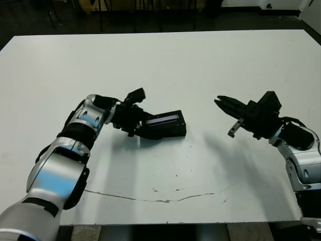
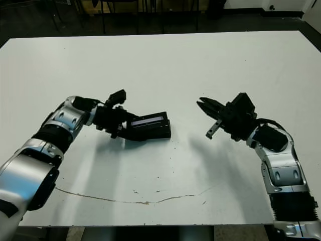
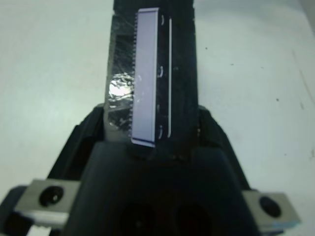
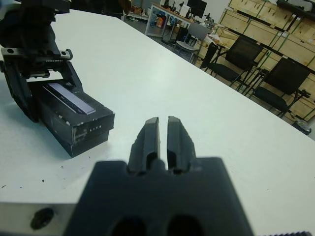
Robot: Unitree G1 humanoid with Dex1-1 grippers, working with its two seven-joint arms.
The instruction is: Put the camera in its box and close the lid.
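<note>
Gripping the lidded box, left tool; right empty.

left end effector | clamped on closed box | pale stripe up

White table; closed black box resting near centre.

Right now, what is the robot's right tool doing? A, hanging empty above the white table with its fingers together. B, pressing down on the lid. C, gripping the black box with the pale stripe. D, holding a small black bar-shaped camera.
A: the right tool hangs free of the white table, fingers together on nothing, well apart from the closed black box with the pale stripe, which the left tool grips.
</note>
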